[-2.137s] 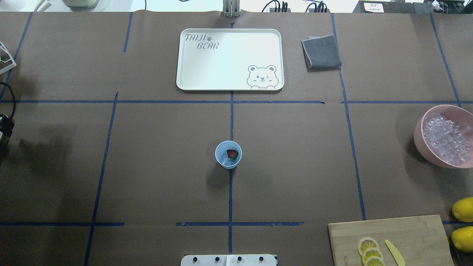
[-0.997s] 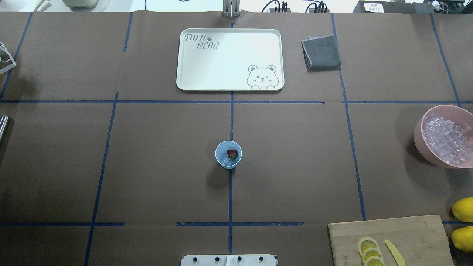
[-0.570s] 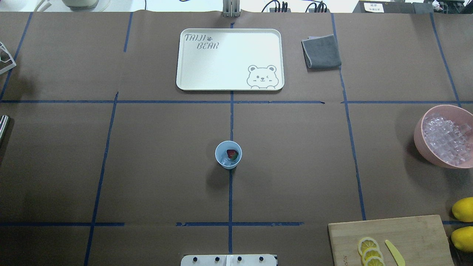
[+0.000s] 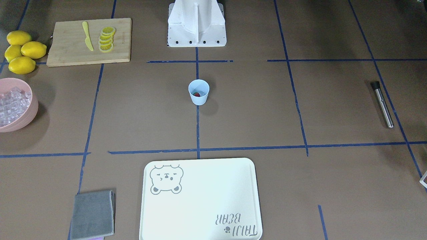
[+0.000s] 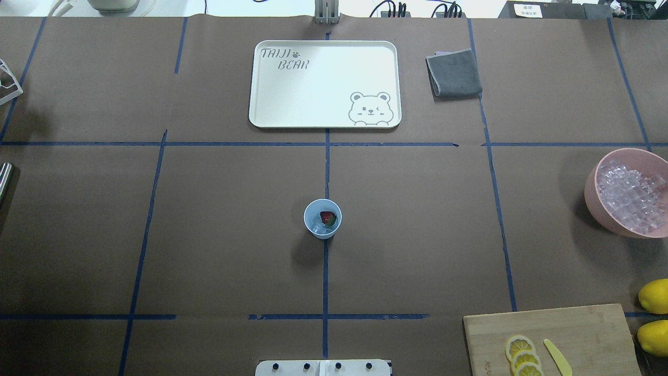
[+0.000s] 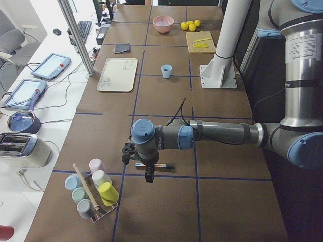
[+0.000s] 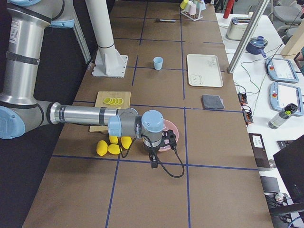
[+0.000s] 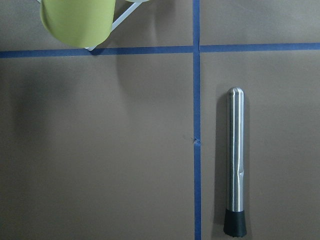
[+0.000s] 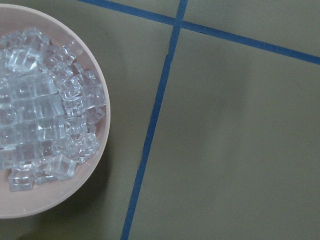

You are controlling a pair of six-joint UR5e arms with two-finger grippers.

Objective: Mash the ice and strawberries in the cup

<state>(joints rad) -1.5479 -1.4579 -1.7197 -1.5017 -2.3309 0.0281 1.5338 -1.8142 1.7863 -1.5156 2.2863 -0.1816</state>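
The light-blue cup [image 5: 322,219] stands upright at the table's middle and also shows in the front view [image 4: 198,92]. In it lie a red strawberry [image 5: 327,218] and a few pieces of ice [image 5: 317,227]. A heap of ice [image 9: 40,100] fills the pink bowl [image 5: 592,190] at the right. A steel muddler [image 8: 234,165] lies flat on the table at the far left [image 4: 382,104]. My left gripper [image 6: 130,155] hangs above the muddler; my right gripper [image 7: 170,138] hangs beside the pink bowl. I cannot tell whether either is open or shut.
A white bear tray [image 5: 324,83] and a grey cloth [image 5: 454,73] lie at the far side. A cutting board [image 5: 553,339] with lemon slices and a yellow knife, and whole lemons [image 5: 653,296], sit at the near right. A rack of cups [image 6: 93,194] stands past the muddler.
The dark part of my left arm has left the overhead view's left edge, and the muddler's end shows there now. The cup and its contents have not moved.
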